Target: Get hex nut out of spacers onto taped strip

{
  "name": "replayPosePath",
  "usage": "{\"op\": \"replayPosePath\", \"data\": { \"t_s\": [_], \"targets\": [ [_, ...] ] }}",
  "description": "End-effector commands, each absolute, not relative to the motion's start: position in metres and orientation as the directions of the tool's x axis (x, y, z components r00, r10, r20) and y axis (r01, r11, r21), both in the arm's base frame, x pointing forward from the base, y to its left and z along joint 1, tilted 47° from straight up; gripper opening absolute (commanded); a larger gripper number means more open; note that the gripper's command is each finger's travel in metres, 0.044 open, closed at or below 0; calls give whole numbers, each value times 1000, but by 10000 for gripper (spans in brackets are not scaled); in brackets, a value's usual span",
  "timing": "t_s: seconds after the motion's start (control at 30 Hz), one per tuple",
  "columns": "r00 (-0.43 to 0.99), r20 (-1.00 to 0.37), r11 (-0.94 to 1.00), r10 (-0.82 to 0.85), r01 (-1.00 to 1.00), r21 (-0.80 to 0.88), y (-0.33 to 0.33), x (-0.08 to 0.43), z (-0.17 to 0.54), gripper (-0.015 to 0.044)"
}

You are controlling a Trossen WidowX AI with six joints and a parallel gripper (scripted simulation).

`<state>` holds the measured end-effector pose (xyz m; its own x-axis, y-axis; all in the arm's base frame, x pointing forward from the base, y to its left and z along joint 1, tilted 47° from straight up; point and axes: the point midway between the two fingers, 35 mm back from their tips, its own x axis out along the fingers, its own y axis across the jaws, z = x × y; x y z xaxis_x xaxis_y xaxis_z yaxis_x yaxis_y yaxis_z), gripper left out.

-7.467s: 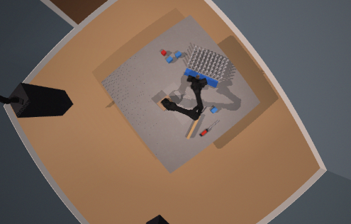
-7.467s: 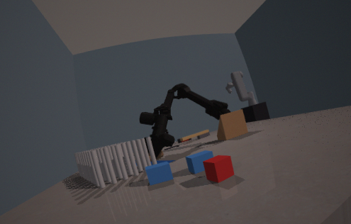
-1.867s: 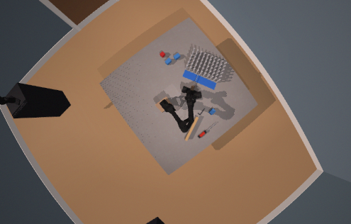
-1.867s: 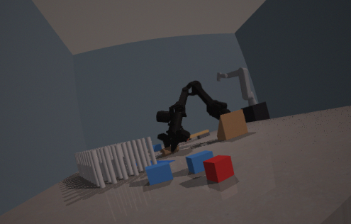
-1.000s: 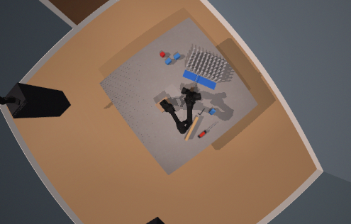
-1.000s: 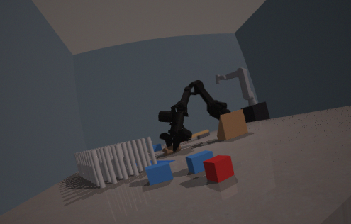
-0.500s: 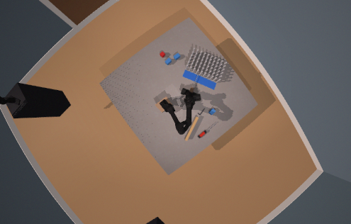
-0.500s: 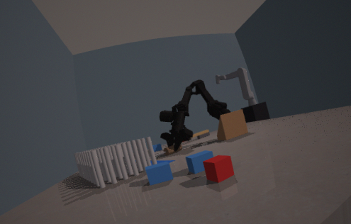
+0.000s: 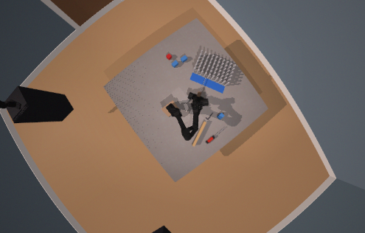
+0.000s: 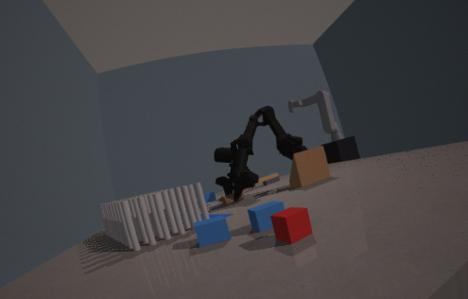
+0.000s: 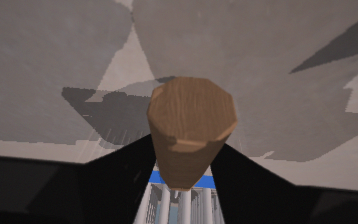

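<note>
Gray table, spacer field up
Table [image 9: 141,147] [image 10: 347,265]: upright spacers [image 9: 217,66] [image 10: 158,213] in rows, blue strip [image 9: 207,82] [image 11: 206,181] along one side. Red block [image 9: 169,56] [image 10: 291,224] near two blue ones. Third blue block [image 9: 220,116], wooden bar [image 9: 199,133], red-handled tool [image 9: 210,139] grouped well apart from them.

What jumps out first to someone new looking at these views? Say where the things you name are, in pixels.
The dense block of pale standing spacers [image 9: 217,66] [image 10: 167,215], with the bright blue strip [image 9: 197,77] [image 11: 206,181] along its front edge. Next, the black arm [image 9: 187,133] [image 10: 266,114], bent over the table, its end effector [image 9: 198,96] [image 10: 237,189] [image 11: 184,139] shut on a wooden handle [image 11: 192,110] that fills the middle of the wrist view. Then the red block [image 9: 169,56] [image 10: 291,224] beside two blue ones, off the field's side.
</note>
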<state>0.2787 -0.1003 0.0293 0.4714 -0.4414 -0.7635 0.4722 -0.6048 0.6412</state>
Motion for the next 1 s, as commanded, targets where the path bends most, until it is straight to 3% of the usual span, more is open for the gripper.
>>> {"op": "replayPosePath", "data": {
  "t_s": [0.0, 0.97],
  "targets": [
    [473, -765, -603, -438, 476, 640, -100, 277, 30, 0],
    [473, -765, -603, -438, 476, 640, -101, 268, 36, 0]
  ]
}}
